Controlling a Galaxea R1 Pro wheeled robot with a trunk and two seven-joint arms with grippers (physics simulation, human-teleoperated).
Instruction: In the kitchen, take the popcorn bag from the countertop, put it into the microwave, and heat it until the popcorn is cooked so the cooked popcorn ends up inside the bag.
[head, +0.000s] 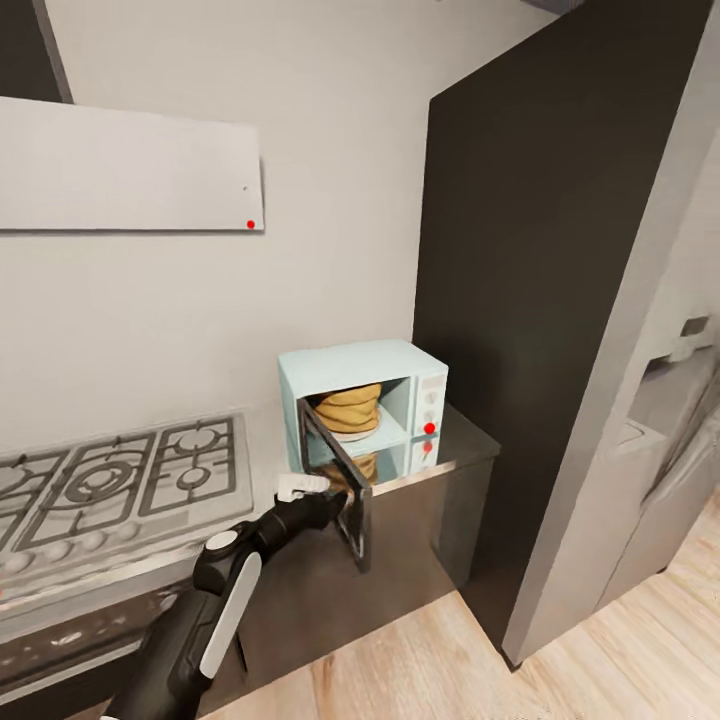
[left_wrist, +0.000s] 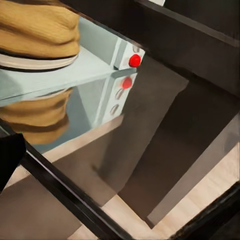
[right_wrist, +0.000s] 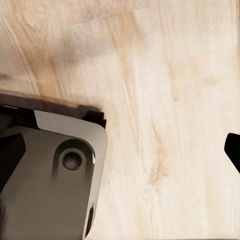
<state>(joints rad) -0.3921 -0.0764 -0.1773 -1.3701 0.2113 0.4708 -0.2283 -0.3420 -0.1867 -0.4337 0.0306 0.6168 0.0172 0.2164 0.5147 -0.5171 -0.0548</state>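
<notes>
Head view: popcorn bag (head: 350, 408) sits inside the open-doored microwave (head: 400, 365).

**A home kitchen**

A gas hob (head: 110, 485) is set into a glossy grey tabletop (head: 455, 445) beneath a flat white hood (head: 130, 170). A pale-blue microwave (head: 362, 400) stands beside a tall dark-sided fridge (head: 540, 250), above a light wood floor (head: 420, 660).

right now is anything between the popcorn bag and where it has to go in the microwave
Nothing visible does. The popcorn bag already sits inside the microwave on the turntable. The door hangs open, with the left gripper at its edge.
</notes>
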